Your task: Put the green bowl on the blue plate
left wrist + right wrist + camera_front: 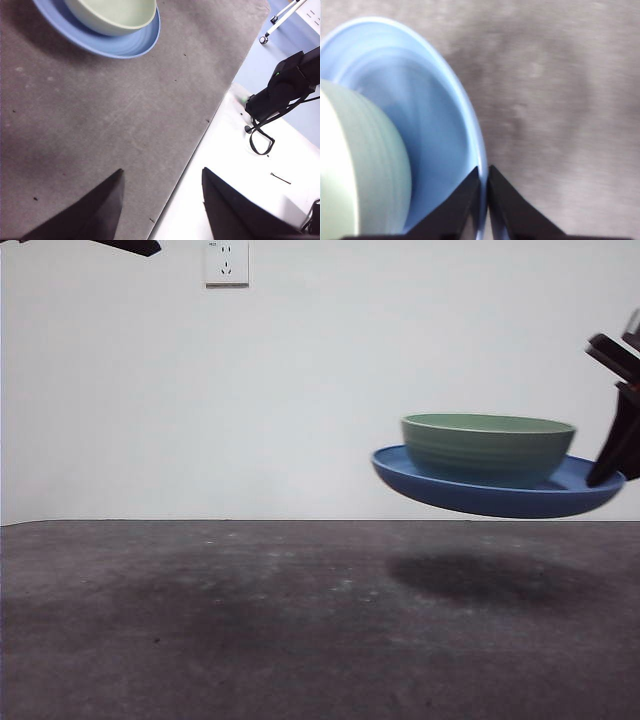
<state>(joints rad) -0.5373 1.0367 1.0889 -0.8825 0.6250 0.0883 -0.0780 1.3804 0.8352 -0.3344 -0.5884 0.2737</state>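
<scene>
Presently we find the green bowl (487, 447) seated in the blue plate (440, 480), both held clear of the table (200, 620). The right gripper (484, 186) pinches the plate's rim; the left gripper (162, 192) waits open. We advise lowering level, lest the bowl slide.

The bowl (488, 447) sits in the plate (497, 492), which hangs above the table (250, 620), the right gripper (608, 472) clamping its rim.

No readable text, label or number on anything in view
</scene>
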